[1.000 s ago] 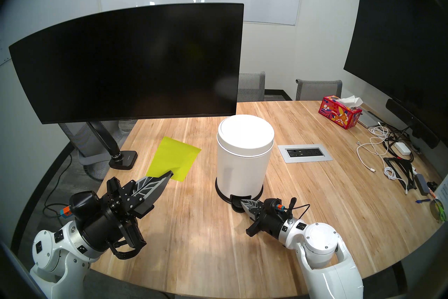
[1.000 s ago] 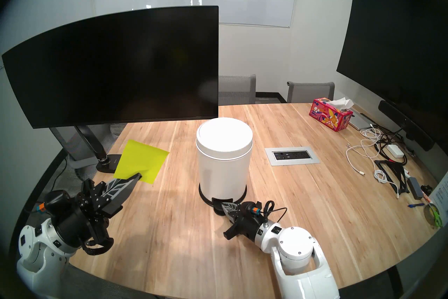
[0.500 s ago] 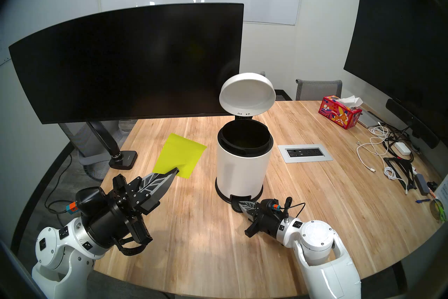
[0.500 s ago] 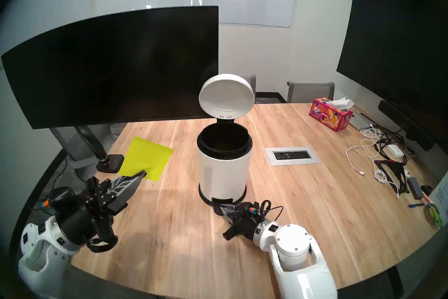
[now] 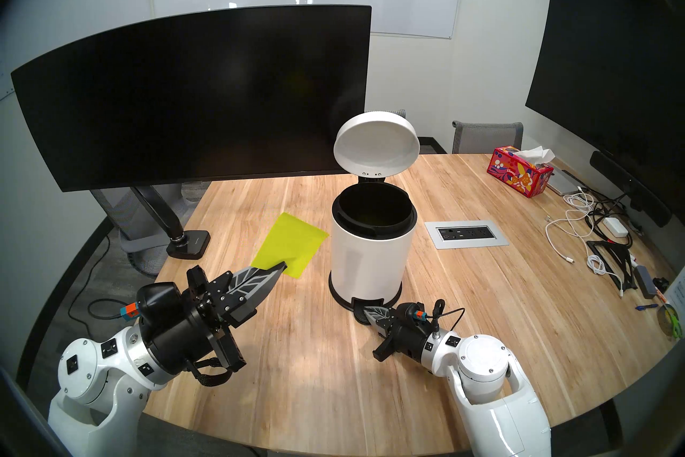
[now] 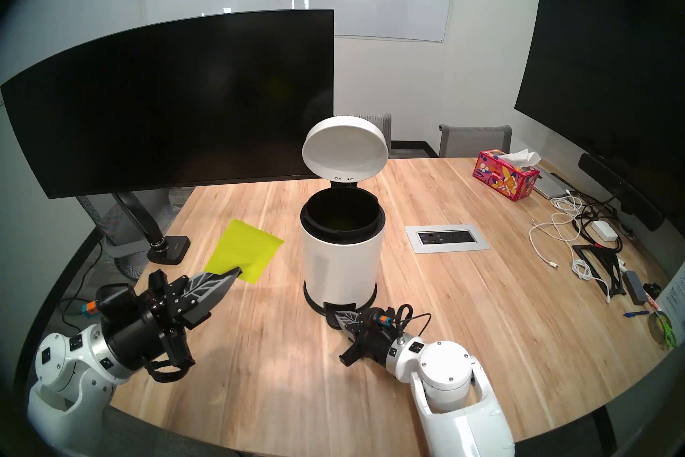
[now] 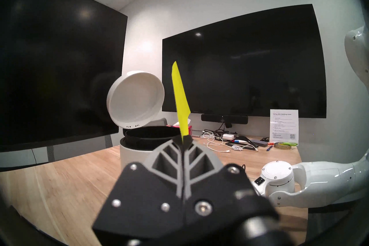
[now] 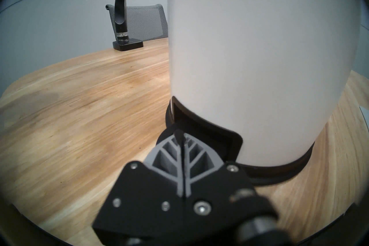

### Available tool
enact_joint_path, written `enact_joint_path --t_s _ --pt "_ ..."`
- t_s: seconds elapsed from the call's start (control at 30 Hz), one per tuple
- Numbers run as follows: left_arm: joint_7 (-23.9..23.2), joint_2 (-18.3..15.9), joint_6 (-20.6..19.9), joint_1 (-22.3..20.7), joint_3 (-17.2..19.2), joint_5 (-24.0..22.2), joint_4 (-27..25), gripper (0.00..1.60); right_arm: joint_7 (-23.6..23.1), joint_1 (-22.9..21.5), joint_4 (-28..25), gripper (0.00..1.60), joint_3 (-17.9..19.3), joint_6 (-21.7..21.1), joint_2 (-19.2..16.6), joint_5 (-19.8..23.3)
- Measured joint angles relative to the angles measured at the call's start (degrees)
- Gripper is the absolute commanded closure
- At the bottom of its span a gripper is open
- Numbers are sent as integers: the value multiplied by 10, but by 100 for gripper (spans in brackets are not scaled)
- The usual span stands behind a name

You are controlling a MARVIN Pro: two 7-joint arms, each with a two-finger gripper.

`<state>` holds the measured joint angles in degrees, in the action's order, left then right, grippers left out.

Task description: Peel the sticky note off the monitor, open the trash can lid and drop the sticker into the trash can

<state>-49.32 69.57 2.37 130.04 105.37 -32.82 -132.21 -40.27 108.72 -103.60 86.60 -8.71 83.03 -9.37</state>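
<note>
Beside the trash can (image 5: 371, 252), we pinch the sticky note (image 5: 290, 245) in our closed left gripper (image 5: 280, 266) while our right gripper (image 5: 367, 313), fingers closed, presses the pedal (image 8: 205, 135) so the lid (image 5: 377, 144) stands open.

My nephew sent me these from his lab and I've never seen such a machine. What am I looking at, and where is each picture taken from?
It is a robot with two white arms at a wooden table. The two wide pictures come from its head, the two close ones from cameras on its wrists. The left tool pinches a yellow-green sticky note, seen edge-on in the left wrist picture. The right tool, shut, presses the black pedal of a white trash can, whose lid stands open. A dark monitor, tissue box and cables are also there.
</note>
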Motion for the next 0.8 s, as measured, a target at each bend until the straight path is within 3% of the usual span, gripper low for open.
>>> enact_joint_path --t_s 0.47,0.8 --pt "67 -29 -39 -95 -65 38 40 160 -2 2 -2 160 3 0 -1 1" --pt "82 -43 -67 -162 -123 71 57 160 -7 3 -3 160 5 0 -2 1"
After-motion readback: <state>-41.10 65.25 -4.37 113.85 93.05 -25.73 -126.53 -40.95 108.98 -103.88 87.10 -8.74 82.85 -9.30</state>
